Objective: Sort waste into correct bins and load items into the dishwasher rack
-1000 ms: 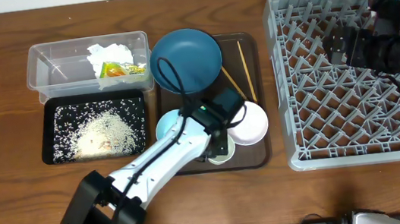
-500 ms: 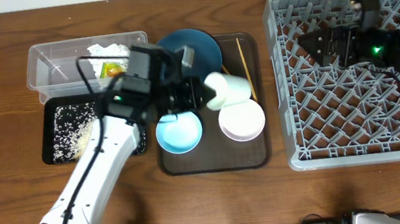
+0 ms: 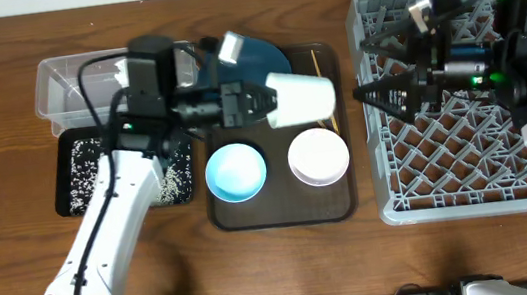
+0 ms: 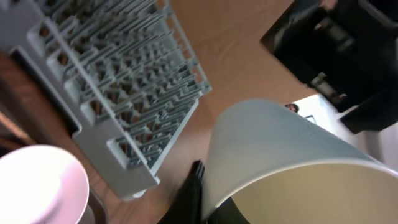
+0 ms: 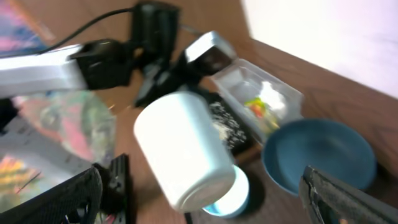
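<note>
I'd raised the cup (image 3: 303, 97) off the tray (image 3: 282, 214) — left gripper (image 3: 260, 103) clamped on it, right gripper (image 3: 363, 70) gaping just ahead, likely for handover.

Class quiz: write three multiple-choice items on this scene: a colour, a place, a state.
1. The plate is: A dark blue; B red; C white.
2. The rice lies: A on the plate; B in the black tray; C in the cup.
3. The left claw is: A open; B shut, empty; C shut on the cup.
Answers: A, its face shows dark blue; B, grains speckle the black tray; C, it grips the raised cup.
</note>
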{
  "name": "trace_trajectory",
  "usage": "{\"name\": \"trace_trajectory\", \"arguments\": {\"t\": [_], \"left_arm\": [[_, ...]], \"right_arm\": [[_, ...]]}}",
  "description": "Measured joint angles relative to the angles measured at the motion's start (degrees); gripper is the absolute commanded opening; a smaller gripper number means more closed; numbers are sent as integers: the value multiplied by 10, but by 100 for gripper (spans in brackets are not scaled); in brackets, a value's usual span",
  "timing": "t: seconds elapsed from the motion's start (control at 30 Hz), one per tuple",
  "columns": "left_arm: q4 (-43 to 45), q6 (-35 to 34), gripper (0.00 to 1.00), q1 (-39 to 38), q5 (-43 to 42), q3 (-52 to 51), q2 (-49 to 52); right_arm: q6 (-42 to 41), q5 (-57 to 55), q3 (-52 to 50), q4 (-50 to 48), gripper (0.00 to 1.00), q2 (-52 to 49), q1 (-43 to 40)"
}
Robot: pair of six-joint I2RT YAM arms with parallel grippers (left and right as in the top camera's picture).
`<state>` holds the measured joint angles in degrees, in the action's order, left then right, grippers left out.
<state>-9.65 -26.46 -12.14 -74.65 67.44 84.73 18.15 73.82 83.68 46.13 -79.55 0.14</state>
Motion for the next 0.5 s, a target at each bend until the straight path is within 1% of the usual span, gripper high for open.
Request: {"name": "trace_trajectory", "arguments": {"t": [0.17,0.3,0.4,0.5], "left_arm": [[75,-46,7,37,-47,0,0],[119,-86,6,44,-66,0,0],[138,-116,6,44,-79,0,0],[139,-131,6,44,-87,0,0]], "right_arm": [[55,43,0,-1,99,0,2],[77,57,0,-11,99,-4,18],[85,63,0,-34,99,-19,44],[90,65,0,-65,99,-37,58]]}}
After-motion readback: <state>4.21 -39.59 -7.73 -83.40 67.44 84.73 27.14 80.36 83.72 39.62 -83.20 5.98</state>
